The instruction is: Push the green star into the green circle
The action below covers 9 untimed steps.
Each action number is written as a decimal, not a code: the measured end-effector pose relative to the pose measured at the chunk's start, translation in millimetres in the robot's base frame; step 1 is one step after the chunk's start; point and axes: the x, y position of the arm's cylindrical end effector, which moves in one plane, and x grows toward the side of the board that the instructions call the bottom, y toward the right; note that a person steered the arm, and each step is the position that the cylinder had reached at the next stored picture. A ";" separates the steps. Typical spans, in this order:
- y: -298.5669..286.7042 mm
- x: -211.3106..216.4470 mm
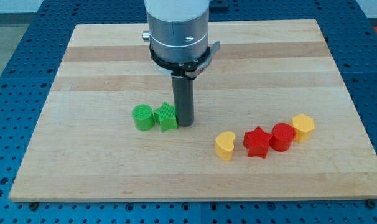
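Observation:
The green star (pixel 167 116) lies left of the board's middle, touching the green circle (pixel 142 117) on its left side. My tip (pixel 185 124) rests on the board right against the green star's right side. The dark rod rises from there to the grey arm head at the view's top.
A row of blocks lies at the lower right of the wooden board (pixel 83 74): a yellow heart (pixel 224 145), a red star (pixel 257 142), a red circle (pixel 282 136) and a yellow hexagon (pixel 303 126). They touch one another from the red star on.

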 end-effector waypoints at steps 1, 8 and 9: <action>0.3 0.0; -30.0 22.8; -24.2 125.7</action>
